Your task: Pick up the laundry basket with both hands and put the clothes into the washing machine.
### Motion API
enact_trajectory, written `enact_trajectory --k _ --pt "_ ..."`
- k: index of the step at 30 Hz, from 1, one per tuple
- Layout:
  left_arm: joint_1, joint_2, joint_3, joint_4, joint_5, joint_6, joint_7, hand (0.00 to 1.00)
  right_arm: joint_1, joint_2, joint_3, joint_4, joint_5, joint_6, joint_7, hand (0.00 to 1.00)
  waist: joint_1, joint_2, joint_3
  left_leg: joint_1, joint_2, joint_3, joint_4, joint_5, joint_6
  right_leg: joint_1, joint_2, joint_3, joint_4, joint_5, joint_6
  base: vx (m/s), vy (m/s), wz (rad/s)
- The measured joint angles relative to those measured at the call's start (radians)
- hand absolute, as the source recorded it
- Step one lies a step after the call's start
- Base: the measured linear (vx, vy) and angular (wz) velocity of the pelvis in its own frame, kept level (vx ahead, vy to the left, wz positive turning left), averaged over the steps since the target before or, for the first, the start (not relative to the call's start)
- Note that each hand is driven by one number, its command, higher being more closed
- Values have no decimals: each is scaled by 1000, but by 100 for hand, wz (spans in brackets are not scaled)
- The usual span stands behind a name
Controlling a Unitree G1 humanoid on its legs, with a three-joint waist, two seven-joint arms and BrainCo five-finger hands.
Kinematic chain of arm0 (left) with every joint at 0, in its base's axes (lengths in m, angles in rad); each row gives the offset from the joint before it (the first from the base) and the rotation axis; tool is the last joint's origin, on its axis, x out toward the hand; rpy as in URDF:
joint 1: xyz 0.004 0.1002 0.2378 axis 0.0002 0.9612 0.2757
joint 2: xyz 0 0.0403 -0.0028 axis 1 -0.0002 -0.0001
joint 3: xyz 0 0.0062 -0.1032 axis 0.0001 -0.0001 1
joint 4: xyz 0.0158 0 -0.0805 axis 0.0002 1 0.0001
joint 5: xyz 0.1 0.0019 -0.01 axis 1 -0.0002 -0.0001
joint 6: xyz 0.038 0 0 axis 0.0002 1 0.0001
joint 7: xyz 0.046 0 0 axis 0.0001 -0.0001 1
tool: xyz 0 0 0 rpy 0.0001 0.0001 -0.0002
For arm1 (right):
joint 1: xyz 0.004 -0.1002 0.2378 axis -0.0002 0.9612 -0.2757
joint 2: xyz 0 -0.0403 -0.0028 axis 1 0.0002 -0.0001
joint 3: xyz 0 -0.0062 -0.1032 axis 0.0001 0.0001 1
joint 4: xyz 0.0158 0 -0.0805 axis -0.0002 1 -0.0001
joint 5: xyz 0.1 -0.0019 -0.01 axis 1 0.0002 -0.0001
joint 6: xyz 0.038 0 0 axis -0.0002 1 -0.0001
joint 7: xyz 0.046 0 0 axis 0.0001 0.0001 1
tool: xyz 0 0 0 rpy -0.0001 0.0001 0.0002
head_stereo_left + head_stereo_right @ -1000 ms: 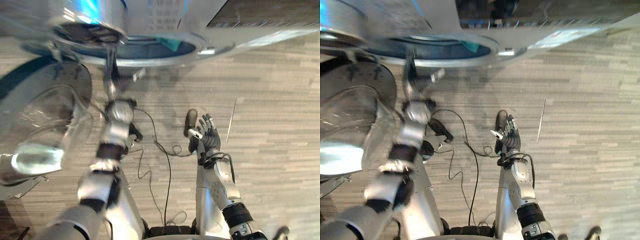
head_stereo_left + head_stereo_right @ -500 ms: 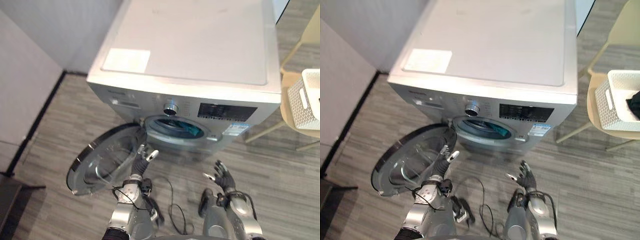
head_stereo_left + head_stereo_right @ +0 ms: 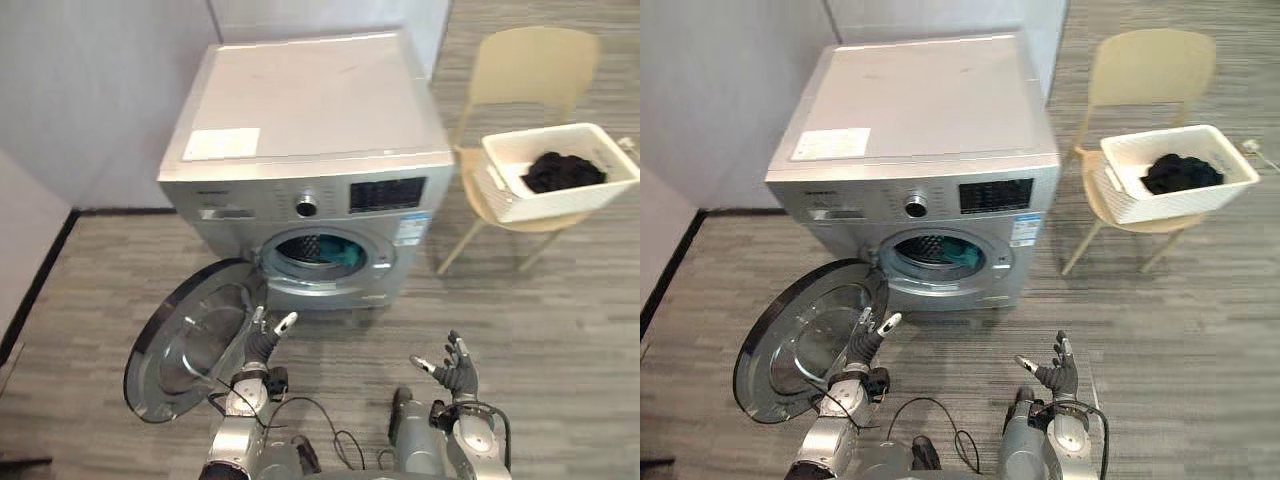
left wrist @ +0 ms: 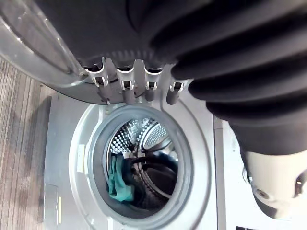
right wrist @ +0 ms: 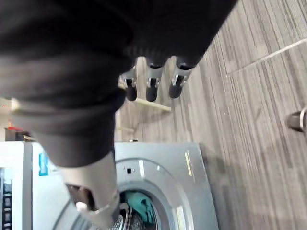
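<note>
Risk, door: We judge the open door (image 3: 190, 340) to be the nearest hazard. It hangs low on our left side, with the left hand (image 3: 262, 345) near its rim. A loose sweep of that arm could knock it or swing it across the drum opening (image 3: 320, 252).
Risk, basket: The laundry basket (image 3: 520, 205) looks wider than the chair (image 3: 535, 65) seat beneath it. An uneven two-handed grab could tip it, spill the dark clothes (image 3: 563, 170), or shove the light chair away.
Risk, reach: The basket is well apart from both hands, off to our right. A turn and some steps seem needed, and carrying it back toward the door could catch the door's edge.
Left hand: Fingers are straight and spread, with the thumb out. It holds nothing and we see no contact. In its wrist view the fingers point toward the drum.
Right hand (image 3: 455, 375): Fingers are apart and relaxed. It is empty, raised over the floor (image 3: 560, 330).
Basket: It sits on the chair seat, right of the washing machine (image 3: 300, 130), with the dark clothes heaped inside.
Drum: It is open, and a teal cloth (image 4: 117, 184) already lies inside.
</note>
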Motion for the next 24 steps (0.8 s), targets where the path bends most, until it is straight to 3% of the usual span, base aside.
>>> enact_trajectory --k 2,4,5,6,7,8,9,11,14,15,16,17,19,20,22,24 --pt "3 5 -18 0 -6 -2 0 0 -6 -1 1 0 -6 -6 -6 0 -2 2 -26 -8 26 40 -47 53 -20 36 -33 -6 37 -65 5 -107 -158 -70" --pt "5 9 -33 0 -6 -5 -2 0 -14 -1 1 0 -17 -7 -6 0 3 3 -38 -26 65 67 -59 84 -42 82 -58 -1 13 -71 11 -88 -343 -71" --pt "10 13 -40 0 -5 -5 -2 0 -20 0 1 0 -24 -8 -7 0 4 -9 -54 -41 90 84 -65 107 -65 125 -92 -1 -51 -49 11 -90 -436 -95" --pt "6 22 -51 2 -5 -4 -2 0 -26 0 -2 0 -27 -7 -7 0 1 -27 -66 -56 121 99 -56 129 -89 149 -81 5 -140 -45 76 -92 -490 -90" --pt "2 21 -51 8 -5 -3 -3 0 -37 -1 -4 0 -27 -7 -10 0 1 -22 -71 -61 131 106 -56 142 -109 152 -47 -24 -167 -50 76 -74 -425 -127" --pt "0 -7 -44 18 -4 -3 -1 0 -72 -24 -4 -1 -27 -6 -18 0 24 0 -84 -51 154 102 -77 145 -113 129 7 -37 -212 -46 73 -50 -445 -167" --pt "0 -25 -44 20 -5 -3 -1 0 -91 -40 -1 -1 -29 -7 -27 0 32 13 -94 -14 206 152 -101 167 -142 125 43 -100 -246 -44 81 -13 -315 -174" --pt "-20 -41 -43 42 -5 -4 0 0 -117 -54 6 0 -30 -9 -28 0 20 27 -102 17 266 206 -107 208 -170 127 102 -139 -258 -54 96 11 -303 -102" --pt "-26 -50 -6 47 -6 -4 2 0 -113 -59 55 -8 -27 -9 -23 0 13 32 -105 61 344 226 -76 262 -133 131 188 -113 -258 -64 60 -5 -384 -85" --pt "-8 -54 21 47 -18 -5 3 0 -110 -61 88 -23 -24 -9 -18 0 21 32 -105 75 383 238 -15 286 -98 133 219 -69 -258 -68 44 17 -242 -118" --pt "19 -53 52 47 -31 -5 3 0 -106 -59 113 -35 -24 -8 -5 0 30 25 -105 62 412 205 74 323 -2 142 242 -20 -264 -68 24 26 -234 -125" --pt "44 -54 73 47 -46 -6 4 0 -105 -52 135 -41 -25 -9 5 0 35 18 -98 26 414 106 168 292 73 159 252 17 -282 -68 6 33 -169 -111" --pt "90 -65 93 45 -50 -10 3 0 -110 -57 145 -42 -25 -7 20 0 65 30 -92 -46 313 -115 349 118 30 188 271 96 -305 -81 -31 42 -44 -111" --pt "128 -67 97 40 -57 -11 2 0 -116 -62 147 -42 -23 -7 22 0 85 47 -88 -85 225 -186 417 52 36 208 288 133 -313 -84 -42 56 19 -109" --pt "179 -67 109 20 -66 -11 1 0 -126 -60 156 -42 -9 -7 21 0 98 56 -87 -147 126 -195 433 -19 46 232 301 163 -328 -84 -43 95 34 -72" --pt "188 -67 122 8 -66 -10 2 0 -136 -59 160 -44 6 -7 19 0 114 50 -84 -202 59 -185 395 -34 40 253 296 169 -355 -84 -43 140 60 -24"
